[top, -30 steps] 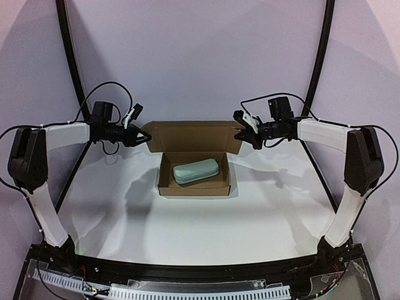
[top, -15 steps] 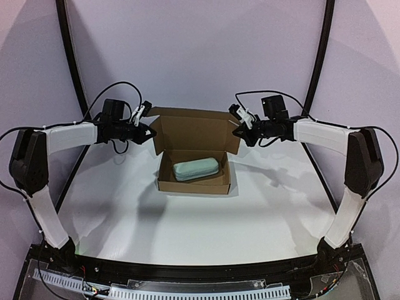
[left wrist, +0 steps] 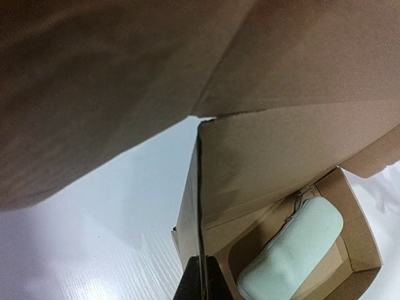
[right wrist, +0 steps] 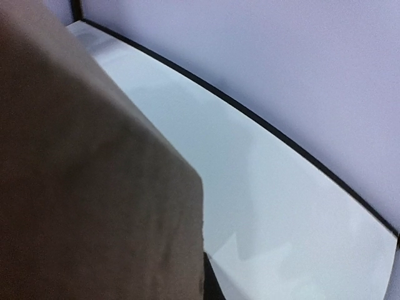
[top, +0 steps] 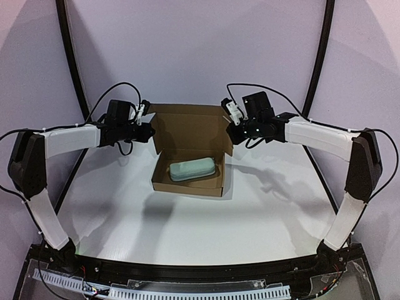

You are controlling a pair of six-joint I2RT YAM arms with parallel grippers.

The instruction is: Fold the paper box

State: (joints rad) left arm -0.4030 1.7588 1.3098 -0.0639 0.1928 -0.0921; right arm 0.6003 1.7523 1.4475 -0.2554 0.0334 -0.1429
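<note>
Paper box (top: 187, 188) sits on desk (top: 187, 231), centre-back, lid (top: 190, 129) upright, pale green case (top: 192, 169) in its tray. Left tool (top: 149, 129) clamped on lid's left edge, right tool (top: 231, 130) clamped on the right edge.

In the right wrist view, the paper box (right wrist: 94, 187) is blurred and cut off at the left and bottom edges, and the right gripper (top: 230, 131) is almost wholly hidden behind it. In the left wrist view, the left gripper (left wrist: 201, 281) is cut off by the bottom edge.
</note>
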